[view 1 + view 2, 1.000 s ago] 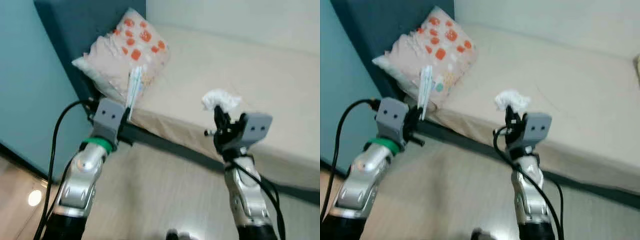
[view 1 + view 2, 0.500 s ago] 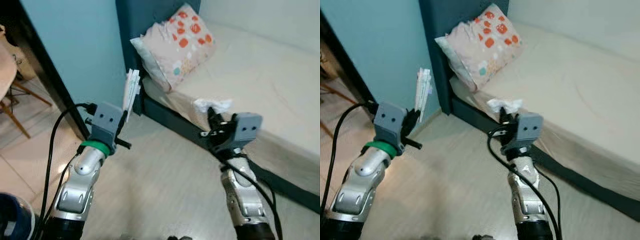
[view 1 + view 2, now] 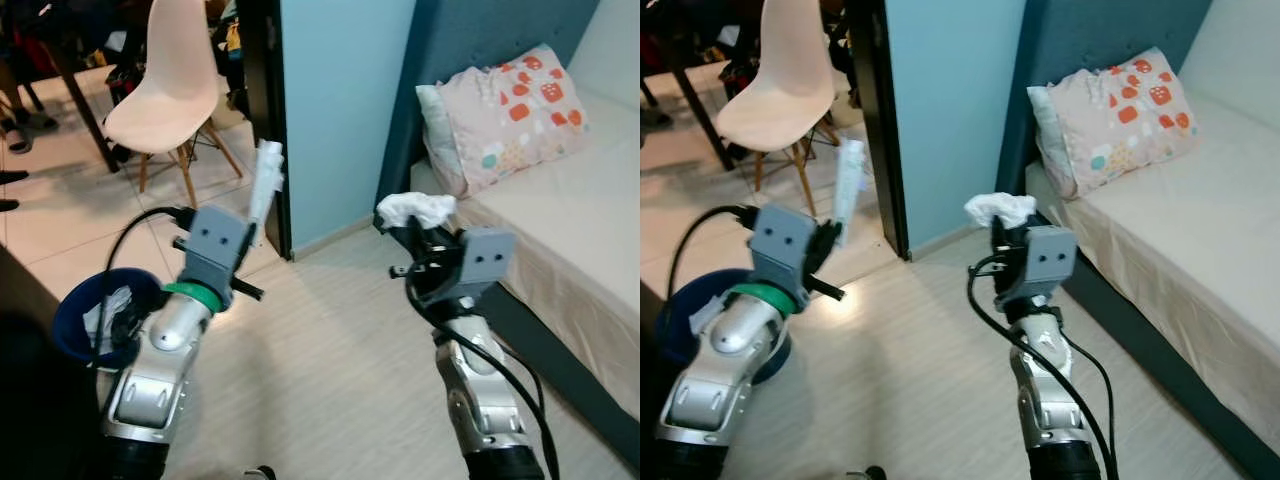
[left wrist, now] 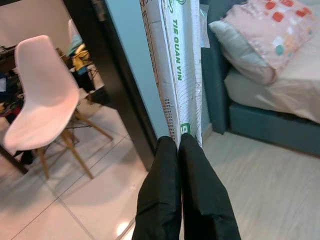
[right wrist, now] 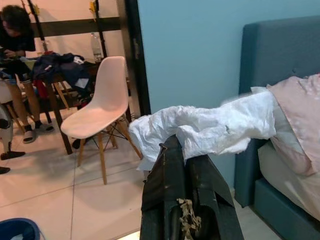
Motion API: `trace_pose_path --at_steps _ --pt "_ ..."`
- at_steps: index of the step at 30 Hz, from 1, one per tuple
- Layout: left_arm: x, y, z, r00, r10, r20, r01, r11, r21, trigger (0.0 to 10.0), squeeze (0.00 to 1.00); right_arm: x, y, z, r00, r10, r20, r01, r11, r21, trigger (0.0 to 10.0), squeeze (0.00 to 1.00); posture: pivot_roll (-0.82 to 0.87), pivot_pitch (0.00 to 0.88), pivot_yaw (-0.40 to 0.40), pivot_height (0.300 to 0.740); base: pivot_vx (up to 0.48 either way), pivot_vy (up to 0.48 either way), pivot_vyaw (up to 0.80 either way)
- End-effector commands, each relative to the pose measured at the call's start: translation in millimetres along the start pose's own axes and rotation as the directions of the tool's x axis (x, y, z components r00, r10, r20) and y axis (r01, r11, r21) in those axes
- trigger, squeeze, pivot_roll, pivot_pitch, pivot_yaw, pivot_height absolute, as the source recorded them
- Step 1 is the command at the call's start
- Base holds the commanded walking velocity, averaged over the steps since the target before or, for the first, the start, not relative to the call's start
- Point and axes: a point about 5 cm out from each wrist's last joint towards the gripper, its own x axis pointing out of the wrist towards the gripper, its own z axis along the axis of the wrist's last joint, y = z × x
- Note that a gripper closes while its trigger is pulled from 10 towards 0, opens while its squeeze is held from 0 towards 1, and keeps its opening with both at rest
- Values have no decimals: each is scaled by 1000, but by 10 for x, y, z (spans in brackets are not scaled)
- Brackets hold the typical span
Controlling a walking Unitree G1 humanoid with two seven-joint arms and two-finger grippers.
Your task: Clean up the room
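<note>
My left gripper point(image 3: 252, 226) is shut on a flat white wrapper point(image 4: 175, 65) with green print, held upright above the floor near the doorway. My right gripper point(image 3: 408, 232) is shut on a crumpled white tissue point(image 5: 200, 127), raised in front of the blue wall corner. A dark blue bin point(image 3: 75, 305) with white scraps inside stands on the floor at the lower left, just left of my left arm.
A bed point(image 3: 590, 230) with a dotted pink pillow point(image 3: 505, 115) runs along the right. A black door frame point(image 3: 262, 110) and blue wall point(image 3: 340, 100) stand ahead. Beyond the doorway are a pale chair point(image 3: 165, 85), a cluttered table and a seated person point(image 5: 15, 35). Pale wood floor point(image 3: 330, 370) lies between my arms.
The camera has swung left away from the bed, bringing the doorway, chair and blue bin into view. Both grippers keep hold of their items.
</note>
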Motion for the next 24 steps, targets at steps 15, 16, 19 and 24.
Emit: trace_pose_path --at_steps 15,16,19,24 --pt "-7 24 -51 999 26 -21 -25 999 24 10000 0 -26 27 -43 1000 10 -14 -9 1000 13 10000 0 102 88 49 740 153 0 738" --pt "-7 23 -55 999 26 -22 -25 999 26 10000 0 -27 27 -51 1000 0 -16 0 1000 27 10000 0 102 88 49 740 472 0 556" --pt "-10 25 -55 999 25 -23 -25 999 28 10000 0 -28 27 -55 1000 -9 -18 9 999 43 10000 0 104 93 52 740 472 0 185" --pt "-9 26 -60 999 26 -28 -25 999 32 10000 0 -32 15 -60 1000 -14 -21 15 999 46 10000 0 104 93 52 740 472 0 0"
